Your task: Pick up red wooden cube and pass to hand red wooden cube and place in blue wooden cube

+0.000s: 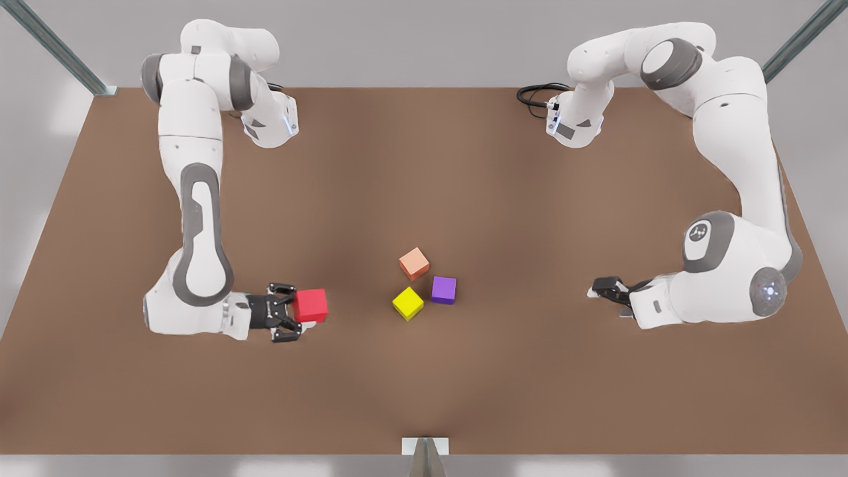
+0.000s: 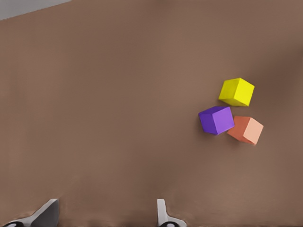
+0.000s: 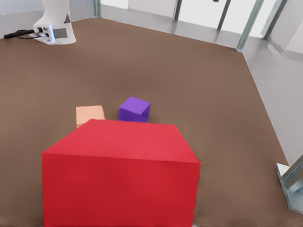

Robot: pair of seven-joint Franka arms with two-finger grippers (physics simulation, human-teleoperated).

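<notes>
The red wooden cube (image 1: 311, 305) is seen towards the front view's left, held up well above the brown worktop (image 1: 424, 185), right at the tips of the right claw (image 1: 296, 311). That claw is reached out high and level from the arm on the front view's left, and its two dark fingers (image 1: 281, 289) are spread wide, one to each side of the cube's near edge. The fingertips are closed on the cube, which is held between them. In the right wrist view the red wooden cube (image 3: 118, 175) is shown very close, with the purple cube (image 3: 134, 109) and the salmon-orange cube (image 3: 89, 115) farther off behind it.

Three cubes are clustered near the middle of the worktop, well apart from the red one: the salmon-orange cube (image 1: 414, 263) farthest back, the yellow cube (image 1: 407, 303) in front of it, and the purple cube (image 1: 444, 289) just beside the yellow one on the front view's right.

The left claw (image 1: 599, 291) is held high above the worktop at the front view's right, pointed at the cluster and well apart from it, and this arm waits. In the left wrist view its pale fingertips (image 2: 47, 213) are seen parted with nothing between them, and the yellow cube (image 2: 236, 91), purple cube (image 2: 216, 119) and salmon-orange cube (image 2: 245, 129) lie ahead.
</notes>
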